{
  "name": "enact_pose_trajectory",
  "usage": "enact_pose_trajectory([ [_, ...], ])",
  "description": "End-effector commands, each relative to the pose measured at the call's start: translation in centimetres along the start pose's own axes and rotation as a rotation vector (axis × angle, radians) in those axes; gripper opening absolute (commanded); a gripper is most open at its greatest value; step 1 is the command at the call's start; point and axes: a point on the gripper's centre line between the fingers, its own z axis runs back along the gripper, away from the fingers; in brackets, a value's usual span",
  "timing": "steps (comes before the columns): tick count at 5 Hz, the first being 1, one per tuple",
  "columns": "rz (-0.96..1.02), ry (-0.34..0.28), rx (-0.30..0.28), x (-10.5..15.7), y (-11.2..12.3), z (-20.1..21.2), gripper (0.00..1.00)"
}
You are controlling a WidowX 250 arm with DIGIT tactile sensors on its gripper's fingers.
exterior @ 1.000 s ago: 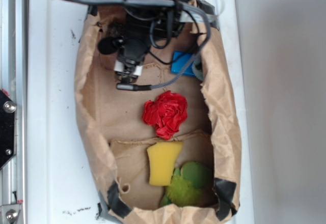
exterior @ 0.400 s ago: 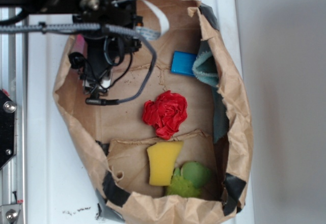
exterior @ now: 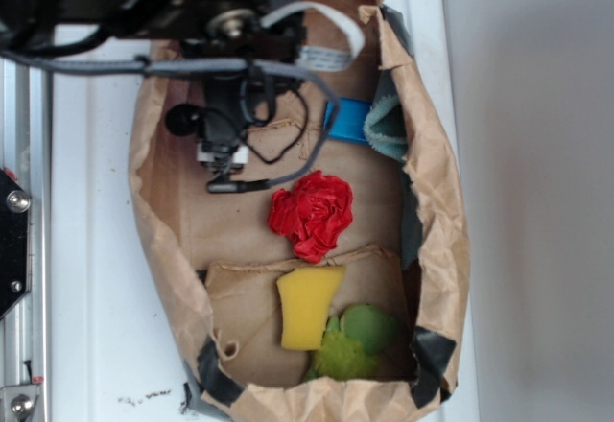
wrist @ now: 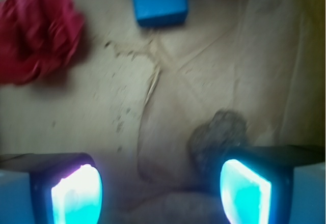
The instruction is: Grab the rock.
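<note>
The rock (wrist: 220, 133), a small rough grey-brown stone, lies on the brown paper floor in the wrist view. It sits just ahead of the right fingertip (wrist: 244, 191) and partly inside the gap. My gripper (wrist: 160, 186) is open with nothing held between its glowing pads. In the exterior view the gripper (exterior: 224, 149) hangs low over the bag's upper left part. The arm hides the rock there.
Crumpled paper bag walls (exterior: 436, 221) ring the work area. Inside lie a red cloth ball (exterior: 312, 213), a blue block (exterior: 347, 122), a teal cloth (exterior: 387, 129), a yellow sponge wedge (exterior: 307, 307) and a green item (exterior: 355, 345).
The arm swung left across the bag, then came partway back right. The bag's rim changed shape as it moved.
</note>
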Motion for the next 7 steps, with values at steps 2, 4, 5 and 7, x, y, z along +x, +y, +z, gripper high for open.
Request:
enact_pose_trajectory([
  [2, 0.003, -0.047, 0.08, 2.2, 4.4, -0.4, 1.0],
  [4, -0.023, -0.033, 0.113, 1.9, 5.2, -1.4, 1.0],
  [5, -0.057, -0.019, 0.163, 1.1, 4.9, -1.8, 1.0],
  [7, -0.092, 0.006, 0.111, 0.3, 4.9, -0.2, 1.0],
])
